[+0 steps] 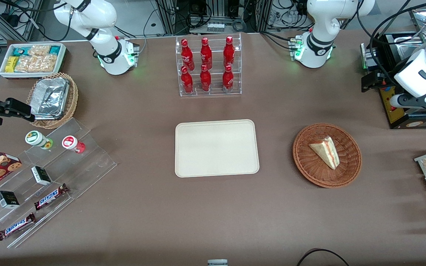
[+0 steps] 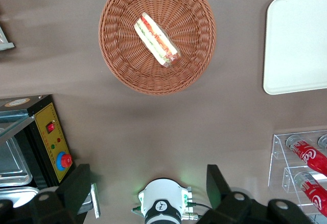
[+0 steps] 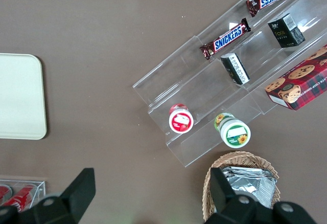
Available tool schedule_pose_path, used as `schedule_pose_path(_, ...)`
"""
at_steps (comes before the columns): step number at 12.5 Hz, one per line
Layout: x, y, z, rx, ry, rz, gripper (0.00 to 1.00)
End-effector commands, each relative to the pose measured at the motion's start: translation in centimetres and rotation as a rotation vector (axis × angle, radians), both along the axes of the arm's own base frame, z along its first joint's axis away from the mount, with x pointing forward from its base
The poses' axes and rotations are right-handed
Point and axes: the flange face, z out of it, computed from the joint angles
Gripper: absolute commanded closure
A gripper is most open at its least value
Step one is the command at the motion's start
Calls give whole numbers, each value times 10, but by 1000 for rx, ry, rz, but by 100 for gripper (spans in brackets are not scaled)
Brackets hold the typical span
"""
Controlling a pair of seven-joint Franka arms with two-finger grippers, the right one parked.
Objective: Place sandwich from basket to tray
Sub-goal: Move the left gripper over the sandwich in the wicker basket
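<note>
Front view – sandwich: the small triangular wedge of pale bread with pink-red and green filling (image 1: 325, 150) lies on its side in the round reddish-brown woven wicker basket (image 1: 311, 172), cut edge toward the working arm's end of the table, so the filling side is exposed for a grasp from above.
Front view – tray: the flat cream-beige rectangular tray with rounded corners (image 1: 216, 148) sits bare beside the basket, apart from it, offering a wide, low landing place.
Front view – left arm: it is raised at the working arm's end of the table, clear of the basket; I judge the reach has not begun.
Left wrist view – gripper (image 2: 148, 183): it hangs high above the brown table (image 2: 153, 127), its two dark fingers (image 2: 76, 188) spread wide apart and holding nothing, ready to straddle the wedge.
Left wrist view – target: sandwich (image 2: 156, 39) rests diagonally near the basket (image 2: 117, 55) centre; tray (image 2: 296, 45) corner shows nearby.
Right wrist view – tray (image 3: 20, 96): two corners show; basket and sandwich are not in this view.
</note>
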Motion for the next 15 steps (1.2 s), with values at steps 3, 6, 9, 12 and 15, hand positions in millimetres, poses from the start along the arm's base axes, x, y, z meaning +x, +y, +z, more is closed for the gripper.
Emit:
schedule_pose_path(3,14,0,-12,-17,2,2,0)
schedule_pose_path(6,45,-7,-54,4,0,82,0)
schedule_pose_path(9,62,-10,-87,12,19,89,0)
schedule_pose_path(12,64,-10,-125,10,-20,91,0)
schedule_pose_path(15,64,-10,-159,14,-51,141,0)
